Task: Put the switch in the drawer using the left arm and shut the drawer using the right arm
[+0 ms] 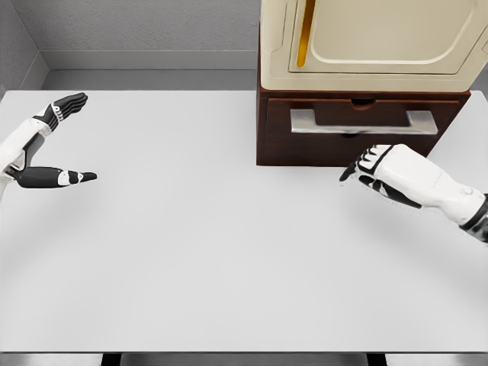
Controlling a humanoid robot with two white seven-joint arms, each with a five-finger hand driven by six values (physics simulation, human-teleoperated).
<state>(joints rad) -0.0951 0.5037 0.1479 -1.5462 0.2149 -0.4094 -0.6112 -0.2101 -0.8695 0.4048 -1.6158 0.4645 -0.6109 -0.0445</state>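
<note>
Table: a wide white table (229, 252) is filling most of the head view, with a grey wall running behind its far edge.
Cabinet: a dark brown wooden cabinet (267, 126) is standing at the far right of the table.
Drawer: the drawer (364, 122) is sitting in the cabinet's front, its face looking flush with the frame, so it is appearing closed.
Handle: a flat silver handle (363, 122) is running across the drawer front.
Appliance: a cream-coloured box (374, 42) with an amber strip down its left side is sitting on top of the cabinet.
Switch: it is not showing anywhere in this view; I cannot tell where it is.
Left hand: the left hand (47, 145) is hovering at the far left edge of the table, well apart from the cabinet, fingers spread wide and thumb held away from them, gripping nothing.
Right hand: the right hand (389, 174) is hovering just in front of the drawer, below the handle, fingers loosely extended toward the left, gripping nothing.
In the way: nothing is lying between either hand and the cabinet.
</note>
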